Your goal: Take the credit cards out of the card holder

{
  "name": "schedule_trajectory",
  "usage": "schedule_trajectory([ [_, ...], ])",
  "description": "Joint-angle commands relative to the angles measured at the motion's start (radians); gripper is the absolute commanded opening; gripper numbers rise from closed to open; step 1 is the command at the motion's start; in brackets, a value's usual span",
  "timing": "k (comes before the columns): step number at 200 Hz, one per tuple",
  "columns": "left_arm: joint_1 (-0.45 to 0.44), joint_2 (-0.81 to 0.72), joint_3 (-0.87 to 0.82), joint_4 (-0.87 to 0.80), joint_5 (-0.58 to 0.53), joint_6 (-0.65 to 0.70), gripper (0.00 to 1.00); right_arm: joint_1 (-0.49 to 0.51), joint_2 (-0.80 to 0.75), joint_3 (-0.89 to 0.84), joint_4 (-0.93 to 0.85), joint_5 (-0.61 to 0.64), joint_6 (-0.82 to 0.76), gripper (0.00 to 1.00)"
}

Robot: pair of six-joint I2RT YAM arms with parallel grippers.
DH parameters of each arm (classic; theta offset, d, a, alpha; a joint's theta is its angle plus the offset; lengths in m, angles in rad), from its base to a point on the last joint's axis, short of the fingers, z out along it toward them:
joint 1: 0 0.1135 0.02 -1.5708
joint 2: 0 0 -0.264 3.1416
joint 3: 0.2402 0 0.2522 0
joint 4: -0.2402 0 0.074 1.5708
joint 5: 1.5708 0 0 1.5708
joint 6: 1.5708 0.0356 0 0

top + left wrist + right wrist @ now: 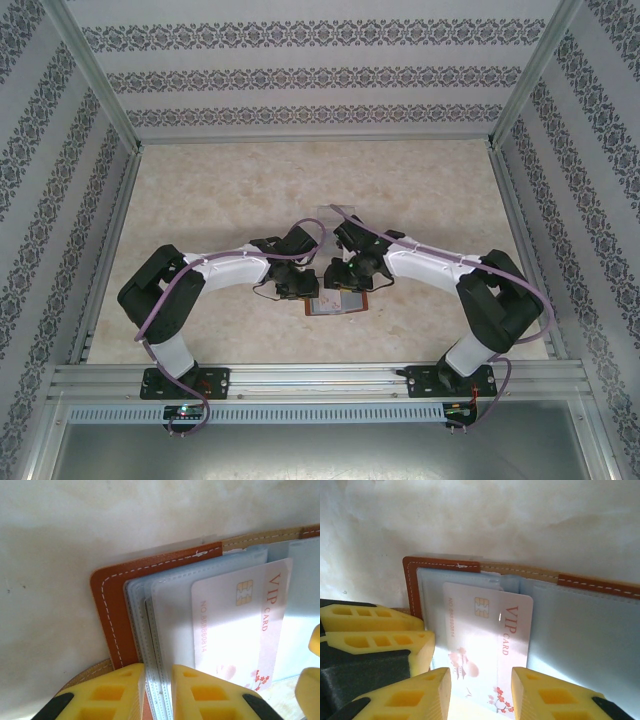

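The left gripper is part open over the grey-blue sleeve pages of the brown card holder, which is lying open on the table between the arms. The right gripper is straddling the pale VIP card with fingers spread, so extraction is just starting; next it likely needs to close squarely on the card's free end. The left wrist view is showing the stacked sleeve edges between the parted fingers, a detail the right wrist view is not revealing.

The table is a pale beige, marbled-looking top, mostly bare. The only things I can make out sitting right on it are a pale, see-through rectangular thing behind the grippers and the reddish-brown card holder, lying open and flat near the front edge, roughly in the middle.
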Motion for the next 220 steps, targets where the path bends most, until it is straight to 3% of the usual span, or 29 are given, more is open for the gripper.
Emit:
schedule_trajectory([
  [1,-0.016,0.01,0.02,-0.034,0.003,0.016,0.22,-0.013,-0.034,-0.017,-0.008,-0.001,0.002,0.38],
  [220,-0.033,0.053,0.038,-0.079,-0.033,0.039,0.23,-0.053,-0.021,-0.106,0.095,-0.061,0.009,0.34],
])
